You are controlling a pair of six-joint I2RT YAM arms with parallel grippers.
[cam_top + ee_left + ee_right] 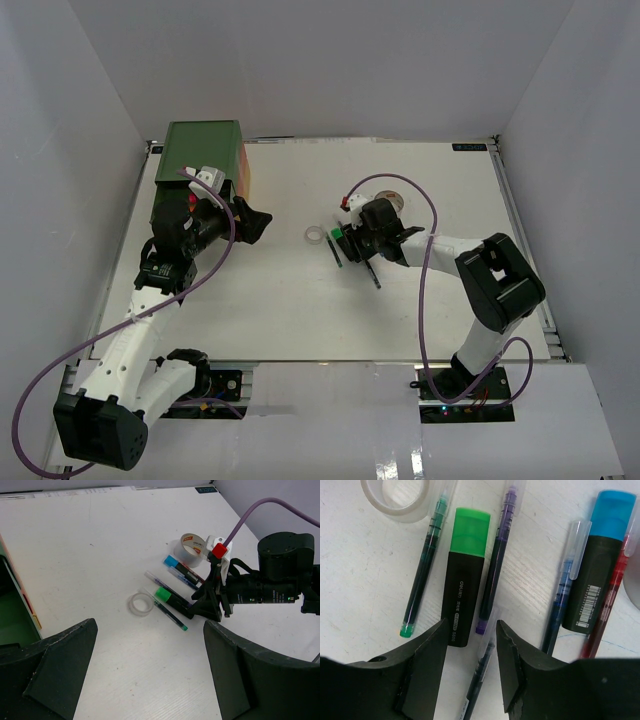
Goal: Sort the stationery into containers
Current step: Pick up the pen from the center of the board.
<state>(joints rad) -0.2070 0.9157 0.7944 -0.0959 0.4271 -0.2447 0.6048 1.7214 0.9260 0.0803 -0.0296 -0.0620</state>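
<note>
- The chest (pixel 200 150) stood just beyond the left gripper (pixel 150 626), its green top up, with a strip of orange and yellow showing along one side.
- In the left wrist view, a sliver of the green drawer (pixel 11 615) showed outside one finger. We could not tell what it held.
- Every piece of stationery we counted lay on the table (pixel 300 310) around the right gripper.
- The left gripper's fingers (pixel 55 665) were spread wide and gripped nothing.
- The right gripper (pixel 471 630) hung low over the pile with its fingers (pixel 425 675) parted. One dark pen (pixel 479 677) lay in the gap between them, and as far as we could tell it was not pinched.
- We counted two markers. The green-capped marker (pixel 465 590) lay just ahead of one fingertip of the right gripper. The blue-capped marker (pixel 597 565) lay well off to the outer side of the other fingertip.
- We counted five thin pens:
  - the dark pen in the gap
  - a green pen (pixel 421 575) just beside the green-capped marker
  - a purple pen (pixel 496 565) on that marker's other side, its tip near the fingertips
  - a blue pen (pixel 562 595) next to the blue-capped marker
  - a red pen (pixel 607 602) on that marker's other side
- We counted two tapes. One clear tape ring (pixel 402 515) lay ahead of the fingers, past the green pen's cap. One grey tape roll (pixel 186 551) lay beyond the blue-capped marker.
</note>
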